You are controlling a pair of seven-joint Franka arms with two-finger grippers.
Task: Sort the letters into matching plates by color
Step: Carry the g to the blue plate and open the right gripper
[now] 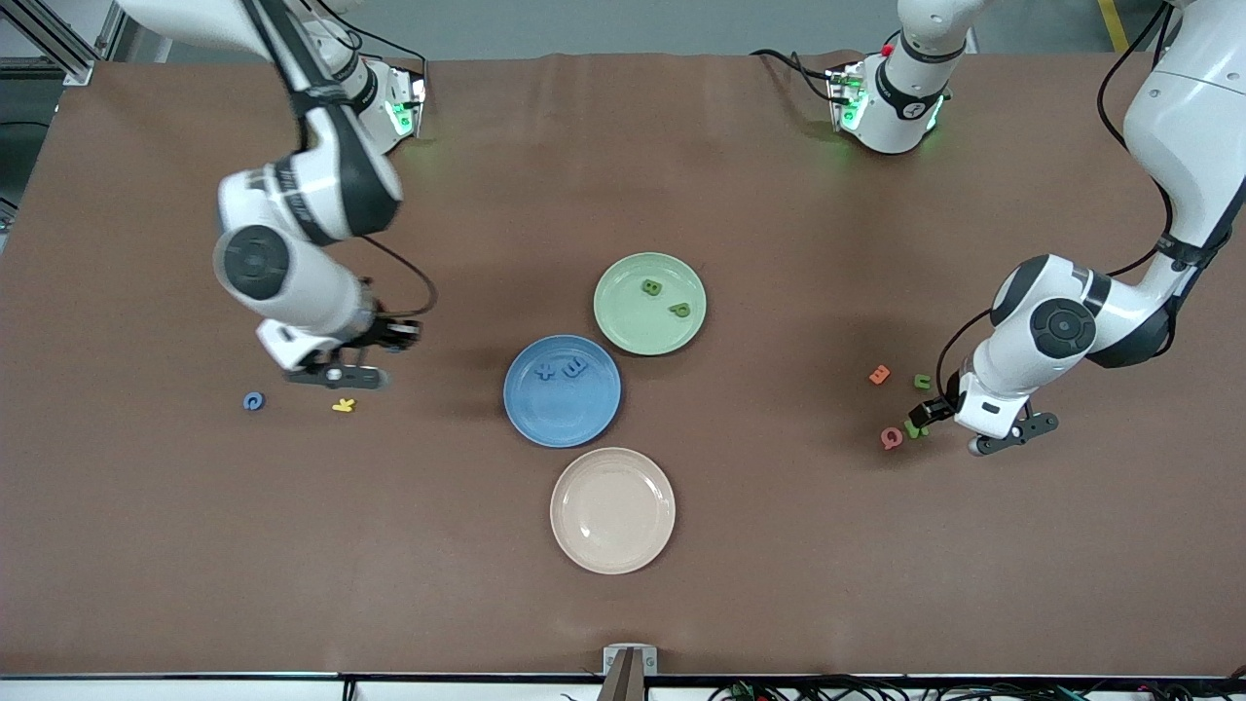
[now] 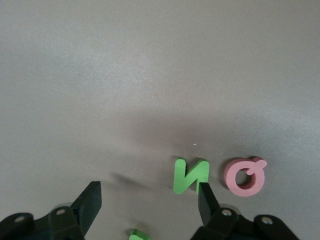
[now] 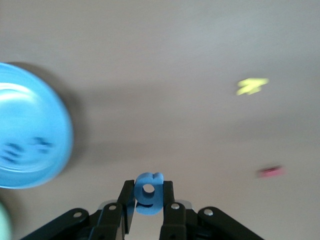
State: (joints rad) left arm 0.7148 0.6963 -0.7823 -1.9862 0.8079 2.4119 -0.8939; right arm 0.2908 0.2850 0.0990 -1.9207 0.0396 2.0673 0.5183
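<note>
Blue letter (image 3: 148, 192) pinched in right tool (image 3: 148, 206)

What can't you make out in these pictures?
- Front view: the right end effector sits under its own wrist, so the blue letter it grips shows only in the right wrist view.
- Left wrist view: a green piece is cut off by the picture's edge.
- Right wrist view: motion blur smears the letters in the blue plate and a pink letter; their shapes can't be read.

Right gripper (image 3: 148, 202) fingers clamped, raised; left gripper (image 2: 150, 200) fingers spread, low.
</note>
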